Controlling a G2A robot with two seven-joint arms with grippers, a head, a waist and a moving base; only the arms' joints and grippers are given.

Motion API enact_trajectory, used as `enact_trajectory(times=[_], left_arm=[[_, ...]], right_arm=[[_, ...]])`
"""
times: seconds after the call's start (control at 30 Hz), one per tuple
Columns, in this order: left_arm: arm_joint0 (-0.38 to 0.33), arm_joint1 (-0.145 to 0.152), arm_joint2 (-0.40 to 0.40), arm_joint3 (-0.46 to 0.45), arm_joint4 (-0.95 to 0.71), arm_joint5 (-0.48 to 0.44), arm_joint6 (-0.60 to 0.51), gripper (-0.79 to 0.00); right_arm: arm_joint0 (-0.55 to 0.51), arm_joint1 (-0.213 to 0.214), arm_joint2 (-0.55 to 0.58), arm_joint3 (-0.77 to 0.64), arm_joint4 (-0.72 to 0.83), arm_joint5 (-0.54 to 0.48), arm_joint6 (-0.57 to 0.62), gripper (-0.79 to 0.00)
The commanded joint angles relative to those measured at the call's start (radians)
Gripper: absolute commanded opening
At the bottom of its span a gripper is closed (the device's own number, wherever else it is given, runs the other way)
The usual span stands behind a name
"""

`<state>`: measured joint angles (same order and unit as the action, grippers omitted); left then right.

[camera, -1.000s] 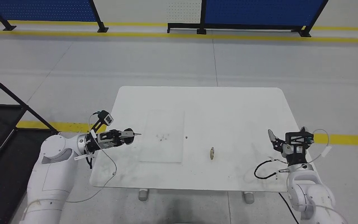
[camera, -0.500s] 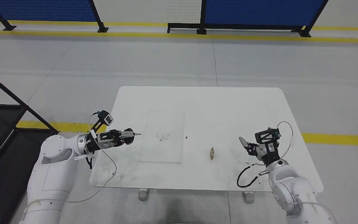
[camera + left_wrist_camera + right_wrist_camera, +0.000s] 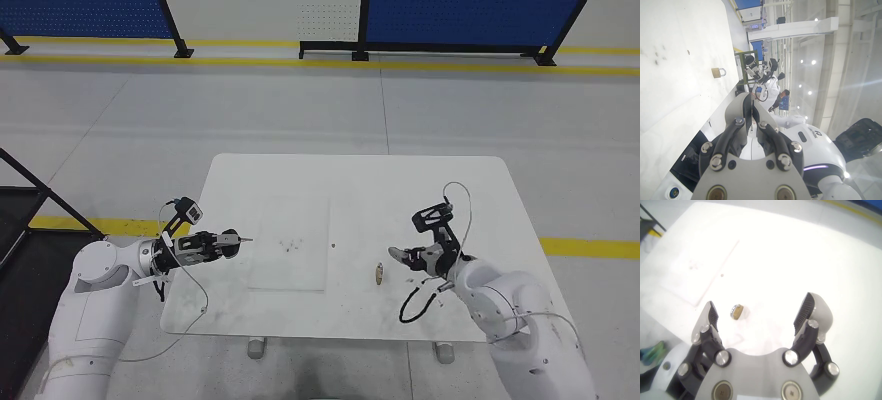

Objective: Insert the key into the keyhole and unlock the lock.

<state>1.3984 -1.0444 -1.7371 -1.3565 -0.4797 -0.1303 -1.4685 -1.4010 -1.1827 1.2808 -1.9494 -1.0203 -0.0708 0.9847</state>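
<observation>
A small brass padlock [image 3: 380,272] with a silver shackle stands on edge near the table's front middle; it also shows as the padlock [image 3: 717,72] and the padlock [image 3: 736,312]. My left gripper [image 3: 232,241] hovers over the table's left side, shut on a thin metal key [image 3: 246,240] whose tip sticks out toward the middle. In the left wrist view the left gripper [image 3: 751,97] has its fingers pressed together, the key edge-on between them. My right gripper [image 3: 400,255] is open just right of the padlock; the right gripper [image 3: 757,311] holds nothing.
A thin white mat [image 3: 290,245] lies flat on the white table [image 3: 450,190], left of the padlock. A small dark speck [image 3: 333,244] sits by the mat's right edge. A black frame [image 3: 20,190] stands off the table's left side.
My right arm has swung left from the table's right edge to just beside the padlock, gripper open. The left arm and key have stayed still.
</observation>
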Motion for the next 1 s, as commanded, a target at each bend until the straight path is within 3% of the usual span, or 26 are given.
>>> enact_trajectory(times=[0.0, 0.13, 0.3, 0.97], left_arm=[[0.0, 0.0, 0.0, 0.0, 0.0, 0.0, 0.0, -0.785], [0.0, 0.0, 0.0, 0.0, 0.0, 0.0, 0.0, -0.785], [0.0, 0.0, 0.0, 0.0, 0.0, 0.0, 0.0, -0.785], [0.0, 0.0, 0.0, 0.0, 0.0, 0.0, 0.0, -0.785]], right_arm=[[0.038, -0.004, -0.024, 0.017, 0.025, 0.02, 0.07, 0.0], [0.102, -0.013, -0.077, 0.06, 0.085, 0.075, 0.184, 0.0], [0.15, -0.019, -0.13, 0.109, 0.073, 0.115, 0.238, 0.0], [0.152, -0.023, -0.155, 0.121, 0.081, 0.12, 0.228, 0.0]])
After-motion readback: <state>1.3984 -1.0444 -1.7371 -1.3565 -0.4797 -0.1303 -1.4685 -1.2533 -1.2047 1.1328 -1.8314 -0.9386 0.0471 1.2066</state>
